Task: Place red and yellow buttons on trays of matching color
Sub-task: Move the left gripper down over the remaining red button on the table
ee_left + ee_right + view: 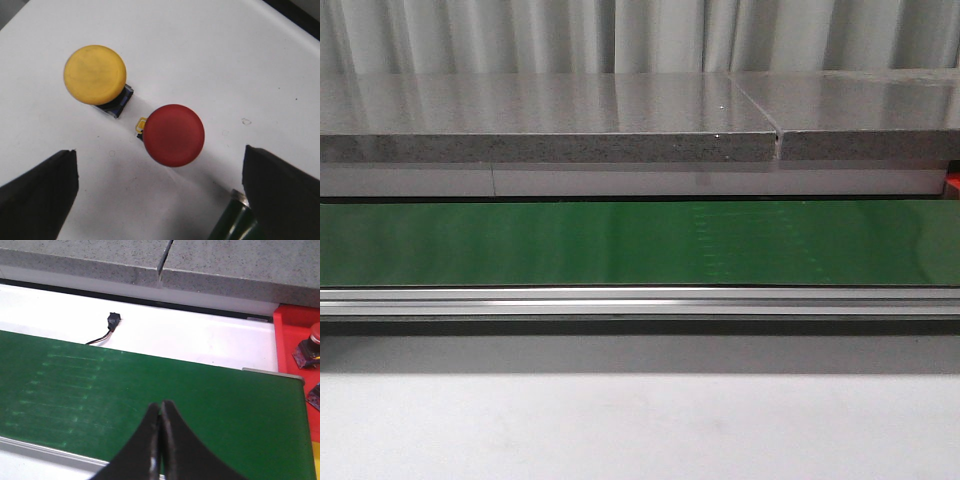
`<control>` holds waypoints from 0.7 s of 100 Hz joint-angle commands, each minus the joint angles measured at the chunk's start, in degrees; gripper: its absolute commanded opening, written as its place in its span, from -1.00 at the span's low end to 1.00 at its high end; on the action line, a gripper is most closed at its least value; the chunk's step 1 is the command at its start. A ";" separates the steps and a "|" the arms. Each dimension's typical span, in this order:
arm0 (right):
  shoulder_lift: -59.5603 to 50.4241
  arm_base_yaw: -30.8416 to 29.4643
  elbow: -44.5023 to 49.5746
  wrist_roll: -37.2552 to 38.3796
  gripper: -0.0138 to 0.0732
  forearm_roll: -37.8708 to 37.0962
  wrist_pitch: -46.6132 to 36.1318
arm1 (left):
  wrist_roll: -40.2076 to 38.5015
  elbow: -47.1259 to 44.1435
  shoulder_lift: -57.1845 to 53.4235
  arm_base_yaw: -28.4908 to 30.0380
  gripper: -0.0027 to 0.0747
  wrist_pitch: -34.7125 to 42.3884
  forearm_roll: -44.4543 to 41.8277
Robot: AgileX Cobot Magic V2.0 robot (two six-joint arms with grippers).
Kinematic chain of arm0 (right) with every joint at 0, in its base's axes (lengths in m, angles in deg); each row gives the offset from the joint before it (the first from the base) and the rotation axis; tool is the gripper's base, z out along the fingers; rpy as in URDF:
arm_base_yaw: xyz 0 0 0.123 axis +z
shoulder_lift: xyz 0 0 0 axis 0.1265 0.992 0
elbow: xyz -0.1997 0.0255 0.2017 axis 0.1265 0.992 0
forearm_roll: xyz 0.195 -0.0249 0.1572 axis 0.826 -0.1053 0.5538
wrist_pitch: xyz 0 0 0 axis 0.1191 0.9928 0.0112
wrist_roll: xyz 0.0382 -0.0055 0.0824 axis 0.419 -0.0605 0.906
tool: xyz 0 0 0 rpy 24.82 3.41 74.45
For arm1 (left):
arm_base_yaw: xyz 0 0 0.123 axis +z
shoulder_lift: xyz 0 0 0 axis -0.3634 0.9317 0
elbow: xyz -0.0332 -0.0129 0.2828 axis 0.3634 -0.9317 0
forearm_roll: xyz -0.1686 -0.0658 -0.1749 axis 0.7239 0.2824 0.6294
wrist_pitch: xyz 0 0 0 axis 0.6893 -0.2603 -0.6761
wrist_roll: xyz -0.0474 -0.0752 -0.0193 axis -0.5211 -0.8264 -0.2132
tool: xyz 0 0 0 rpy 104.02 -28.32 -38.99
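Left wrist view: the left tool [160, 195] gapes wide above the red button [174, 134] beside the yellow button [94, 74]; the right tool [160, 440] is pinched closed, empty.

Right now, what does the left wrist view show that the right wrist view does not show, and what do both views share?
Only the left wrist view shows a yellow button and a red button standing apart on a white surface, with the left gripper open above them.

Only the right wrist view shows a grey stone ledge, a small black connector with wires, a red tray holding a red-capped button, and the right gripper shut on nothing.

Both show black gripper fingers, a white surface, a red button and part of the green conveyor belt.
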 commanded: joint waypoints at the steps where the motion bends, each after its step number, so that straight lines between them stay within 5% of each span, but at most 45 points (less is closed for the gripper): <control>1: -0.44 -0.02 -1.82 -0.67 -0.84 0.79 -3.17 | -0.42 3.09 -0.86 0.36 0.72 2.84 0.29; 44: -0.44 -0.02 -1.82 -0.67 -0.84 0.79 -3.17 | -0.42 4.93 3.17 0.36 0.70 4.02 1.16; 70: -0.44 -0.02 -1.82 -0.67 -0.84 0.79 -3.17 | -0.34 4.93 3.17 0.36 -0.08 4.02 1.16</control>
